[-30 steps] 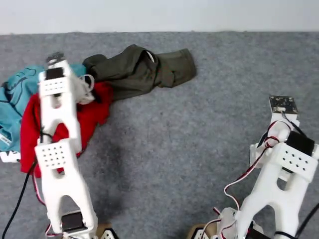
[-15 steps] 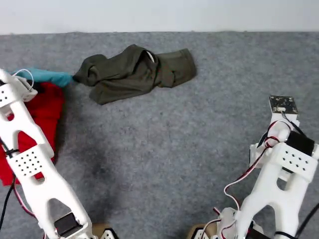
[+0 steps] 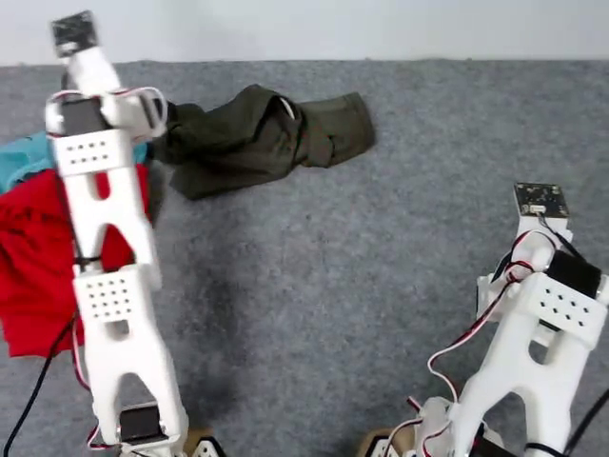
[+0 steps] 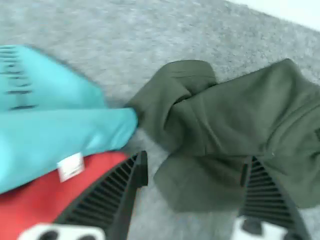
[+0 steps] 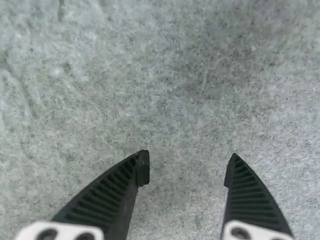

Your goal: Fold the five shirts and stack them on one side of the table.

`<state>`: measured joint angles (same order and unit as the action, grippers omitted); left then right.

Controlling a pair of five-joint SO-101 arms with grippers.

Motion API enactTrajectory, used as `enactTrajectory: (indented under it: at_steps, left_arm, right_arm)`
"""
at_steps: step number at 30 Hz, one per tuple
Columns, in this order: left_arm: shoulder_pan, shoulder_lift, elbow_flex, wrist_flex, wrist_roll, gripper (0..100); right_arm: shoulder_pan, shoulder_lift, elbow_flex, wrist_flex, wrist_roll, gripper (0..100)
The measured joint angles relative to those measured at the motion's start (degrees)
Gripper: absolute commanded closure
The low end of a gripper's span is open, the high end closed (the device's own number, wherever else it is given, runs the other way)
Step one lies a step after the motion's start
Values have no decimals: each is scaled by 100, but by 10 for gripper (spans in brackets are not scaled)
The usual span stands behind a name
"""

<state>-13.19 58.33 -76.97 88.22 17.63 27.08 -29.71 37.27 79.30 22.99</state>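
A crumpled olive shirt (image 3: pixel 257 133) lies at the far middle of the grey table. To its left a red shirt (image 3: pixel 33 252) is spread along the table's left edge, with a teal shirt (image 3: pixel 24 160) peeking out behind it. My left arm (image 3: pixel 95 162) reaches to the far left, by the olive shirt's left end. In the left wrist view my left gripper (image 4: pixel 195 165) stands open above the olive shirt (image 4: pixel 235 120), beside the teal shirt (image 4: pixel 55 125) and the red shirt (image 4: pixel 40 202). My right gripper (image 5: pixel 187 161) is open over bare carpet, holding nothing.
The right arm (image 3: pixel 542 295) stands at the near right. Grey carpet (image 3: pixel 381 267) covers the table between the arms. A pale wall (image 3: pixel 314 29) runs along the far edge.
The left arm swung to the left edge and the red shirt shifted left, off the olive shirt. The arm then came back toward the far side beside the olive shirt. The right arm stayed still.
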Motion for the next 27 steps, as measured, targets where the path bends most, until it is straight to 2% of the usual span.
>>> enactTrajectory:
  at_steps: [8,19,20,23,27]
  left_arm:
    - [141,1363,9,-888,-35,708]
    - [167,1714,9,-2057,-35,954]
    - [167,1714,9,-2084,-35,986]
    - [167,1714,-211,-2092,-35,987]
    - [167,1714,-1055,-1591,-35,987]
  right_arm:
    - [0,0,0,0,0,743]
    - [0,0,0,0,0,744]
    - [0,0,0,0,0,744]
    - [0,0,0,0,0,745]
    - [0,0,0,0,0,745]
